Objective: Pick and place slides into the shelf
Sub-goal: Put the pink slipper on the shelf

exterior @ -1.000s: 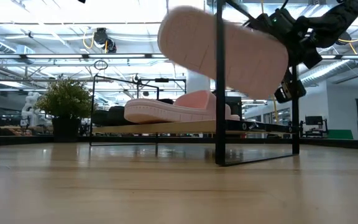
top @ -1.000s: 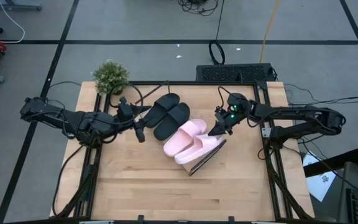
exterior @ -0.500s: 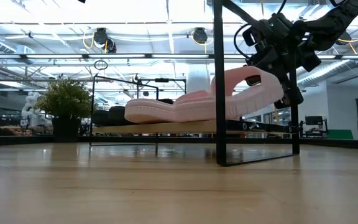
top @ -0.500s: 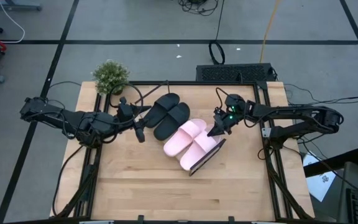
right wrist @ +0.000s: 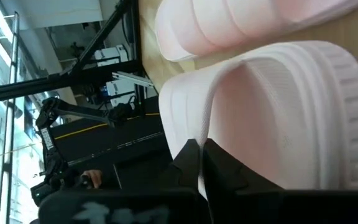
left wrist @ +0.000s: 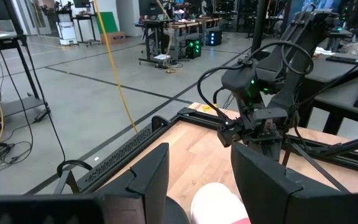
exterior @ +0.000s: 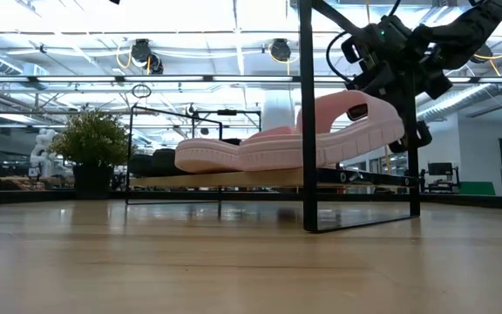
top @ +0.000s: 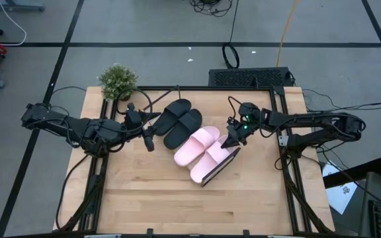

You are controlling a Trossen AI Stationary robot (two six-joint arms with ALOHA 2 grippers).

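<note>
Shelf (top: 222, 166) on table (top: 144, 198) carries all four slides; right gripper (top: 231, 137) is clamped on the outer pink slide (top: 211, 158).
Shelf sits diagonally mid-table, mostly hidden under the slides in the high view; low view shows its wire end frame (exterior: 308, 122) in front. Black pair (top: 180, 121) lies at the end near the plant (top: 118, 80), touching each other. Inner pink slide (top: 195, 144) lies flat beside the black pair. Outer pink slide sits at the opposite end, its gripped end tilted up off the board in the low view (exterior: 356, 131); right wrist view shows closed fingers (right wrist: 191, 165) pinching its edge. Left gripper (top: 149, 135) waits just beside the black pair, fingers (left wrist: 148, 171) apart, holding nothing.
</note>
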